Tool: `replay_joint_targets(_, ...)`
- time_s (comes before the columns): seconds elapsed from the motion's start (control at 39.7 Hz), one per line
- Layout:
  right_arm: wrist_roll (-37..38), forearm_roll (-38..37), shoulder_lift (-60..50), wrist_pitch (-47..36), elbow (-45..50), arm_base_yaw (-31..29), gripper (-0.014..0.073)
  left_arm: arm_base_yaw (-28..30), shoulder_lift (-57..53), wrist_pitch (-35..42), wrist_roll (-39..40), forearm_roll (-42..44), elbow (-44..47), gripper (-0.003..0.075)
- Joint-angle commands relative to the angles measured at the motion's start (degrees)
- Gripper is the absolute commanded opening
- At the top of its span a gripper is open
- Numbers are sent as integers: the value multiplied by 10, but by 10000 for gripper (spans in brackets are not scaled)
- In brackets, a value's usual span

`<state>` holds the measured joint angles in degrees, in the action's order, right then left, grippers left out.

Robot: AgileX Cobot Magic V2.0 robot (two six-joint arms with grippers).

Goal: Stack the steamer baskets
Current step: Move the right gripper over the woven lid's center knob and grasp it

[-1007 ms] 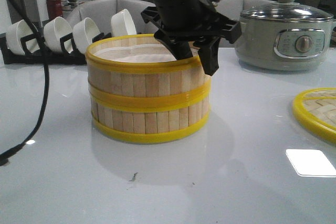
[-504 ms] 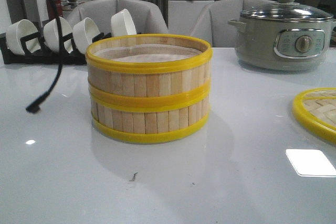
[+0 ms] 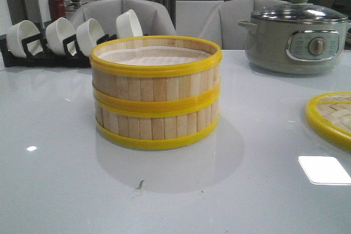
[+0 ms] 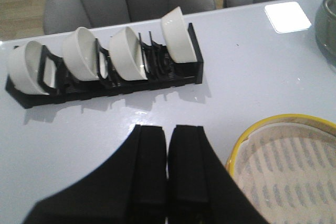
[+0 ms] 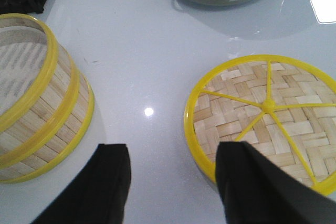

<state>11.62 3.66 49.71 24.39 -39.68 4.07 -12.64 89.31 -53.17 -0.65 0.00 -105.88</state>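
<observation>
Two steamer baskets stand stacked, the upper basket (image 3: 155,75) on the lower basket (image 3: 156,127), mid-table in the front view. The stack also shows in the right wrist view (image 5: 37,103), and its rim and pale liner show in the left wrist view (image 4: 286,166). My left gripper (image 4: 168,135) is shut and empty, held above the table between the stack and the bowl rack. My right gripper (image 5: 173,153) is open and empty, above bare table between the stack and the woven lid (image 5: 268,116). Neither gripper shows in the front view.
A black rack with several white bowls (image 3: 66,39) stands at the back left, also in the left wrist view (image 4: 105,66). A grey electric pot (image 3: 299,34) stands at the back right. The flat woven yellow-rimmed lid (image 3: 332,116) lies at the right edge.
The arm that hung over the stack with its gripper at the upper basket's rim has lifted up and out of the front view. The cable at the left has gone too. The stack has not moved.
</observation>
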Motion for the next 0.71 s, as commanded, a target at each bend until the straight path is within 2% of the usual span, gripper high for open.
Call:
replay_joint_targets(0.0,-2,-3,-1,-44,-23,-1,476,6,-79,77,6,-13,55,87)
replay_joint_targets(0.3,-2,-2,-1,-42,-23,-1,476,-25,-280,251,6,-11,306,87)
replay_joint_targets(0.68,-2,-2,-1,-40,-23,-1,476,-76,-478,269,6,27,498,87)
